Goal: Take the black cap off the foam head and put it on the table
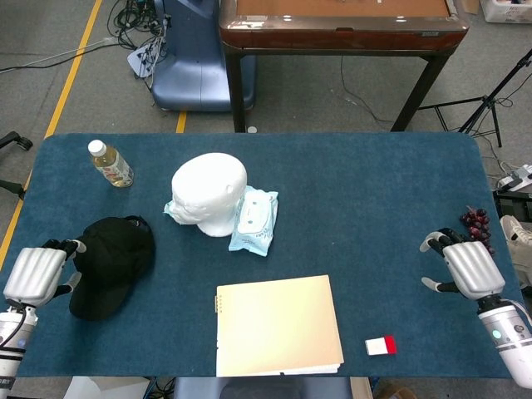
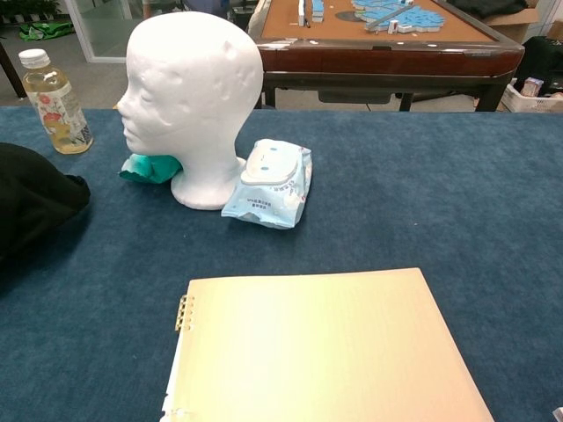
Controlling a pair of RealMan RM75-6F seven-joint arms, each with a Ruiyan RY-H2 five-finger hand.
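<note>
The black cap (image 1: 108, 264) lies on the blue table (image 1: 374, 191) beside the robot's open-fingered, empty left hand (image 1: 37, 274), foam head (image 1: 208, 193) bare.

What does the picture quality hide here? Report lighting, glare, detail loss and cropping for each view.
Head view: even light, sharp; the black cap reads as a flat dark mass with little detail. Chest view: the foam head is bright but keeps its dimples; the cap is cropped at the left edge; neither robot hand shows.

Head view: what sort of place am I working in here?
Probably a robotics lab or workshop, not a home. The blue-clothed work table stands on a bare grey floor with yellow tape lines, loose cables and a tripod stand around it.
</note>
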